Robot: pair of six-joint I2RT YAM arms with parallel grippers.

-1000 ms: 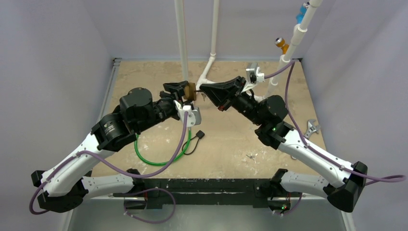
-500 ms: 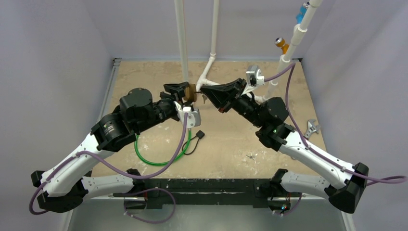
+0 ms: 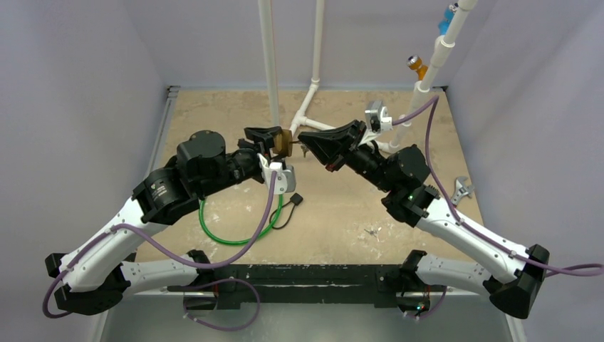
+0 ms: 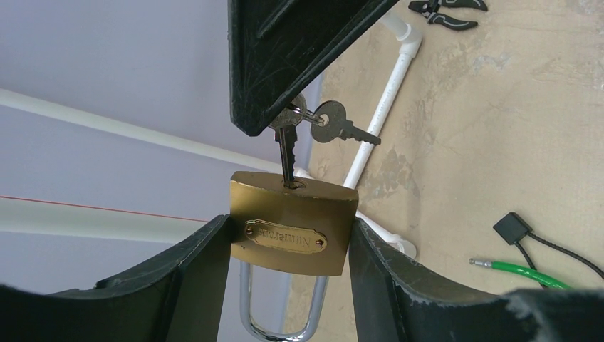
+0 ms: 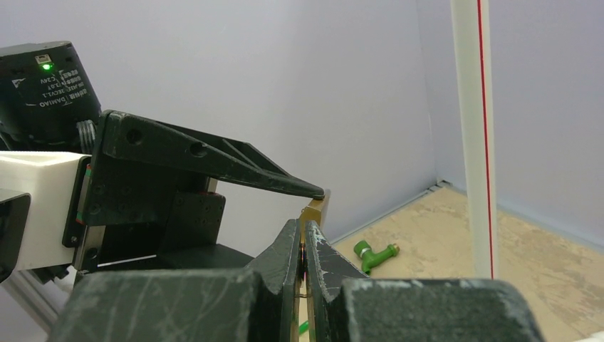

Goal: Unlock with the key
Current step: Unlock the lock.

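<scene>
The left gripper is clamping the brass padlock by its narrow sides, aloft near the table's far edge. The right gripper is pinching shut on the key in its keyhole. The lock is looking heavy, rigid and slick; the thin key is probably needing a firm pinch at its head.

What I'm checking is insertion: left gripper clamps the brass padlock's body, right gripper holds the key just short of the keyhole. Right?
Not quite: the left wrist view shows the key with its blade already in the keyhole of the padlock. The rest holds: the left gripper clamps the padlock's body, and the right gripper holds the key.
</scene>
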